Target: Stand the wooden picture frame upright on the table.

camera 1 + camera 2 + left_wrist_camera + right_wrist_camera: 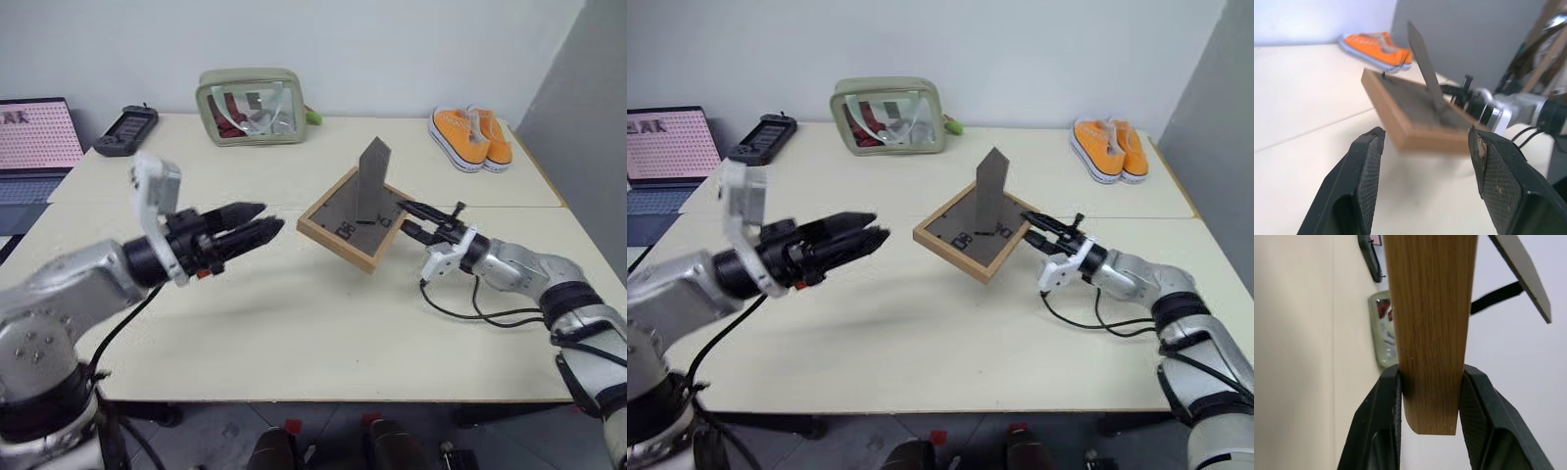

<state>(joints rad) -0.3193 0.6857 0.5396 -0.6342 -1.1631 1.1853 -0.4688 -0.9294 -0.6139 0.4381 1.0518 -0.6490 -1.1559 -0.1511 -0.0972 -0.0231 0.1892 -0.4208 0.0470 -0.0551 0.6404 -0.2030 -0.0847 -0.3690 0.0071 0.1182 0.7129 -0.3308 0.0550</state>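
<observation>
We see the right pincer [416, 219] clamped on the light-wood edge of the wooden picture frame [348, 227], which it holds tilted above the middle of the bench [294, 323], dark back panel facing up and fold-out stand [372, 181] raised. The frame's lower edge is well clear of the bench top. Our left pincer [257, 223] hangs with fingers [1364, 181] spread wide, empty, apart from the frame on its right side
</observation>
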